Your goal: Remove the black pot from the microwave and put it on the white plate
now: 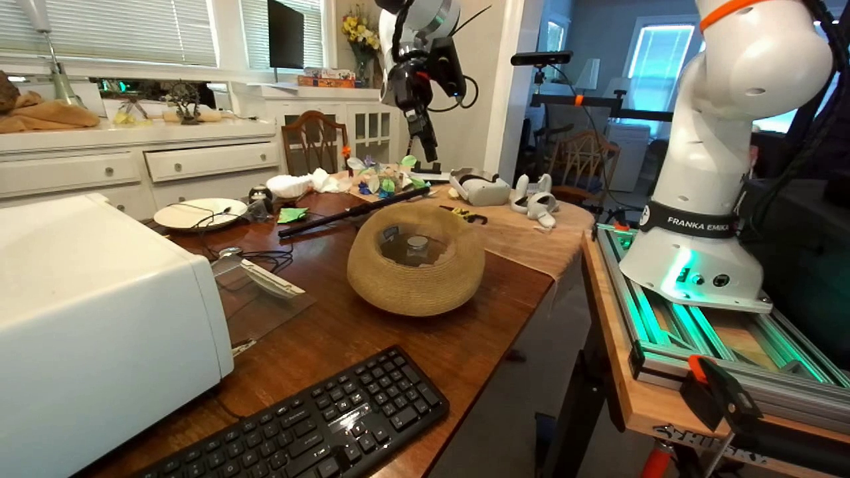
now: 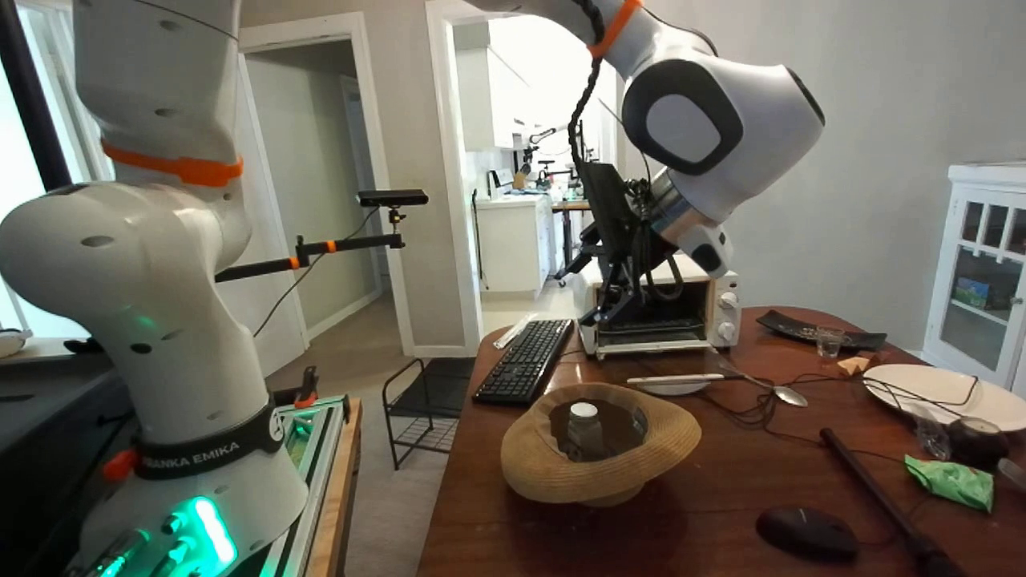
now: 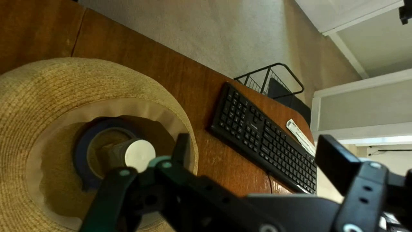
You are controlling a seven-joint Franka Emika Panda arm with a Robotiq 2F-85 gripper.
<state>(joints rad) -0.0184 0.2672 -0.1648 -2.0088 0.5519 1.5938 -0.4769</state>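
Observation:
The microwave [image 1: 99, 318] is a white boxy oven at the table's far end from the plate. Its front [image 2: 723, 308] faces the table, with the glass door [image 1: 265, 302] folded down and a dark inside. I cannot make out the black pot; the arm covers part of that opening. The white plate [image 2: 934, 389], also seen in an exterior view as a pale disc [image 1: 199, 214], lies with a thin cable across it. High above the table hangs my gripper [image 2: 574, 296]. In the wrist view its jaws stand wide apart and the gripper [image 3: 258, 153] is open, holding nothing.
An upturned straw hat [image 2: 601, 473] holding a white-capped jar [image 2: 585, 429] sits mid-table. A black keyboard [image 3: 264, 135] lies along the edge. Cables, a spoon [image 2: 789, 395], a black rod [image 2: 874, 489], a mouse [image 2: 805, 530] and a small round black object [image 2: 978, 442] lie around.

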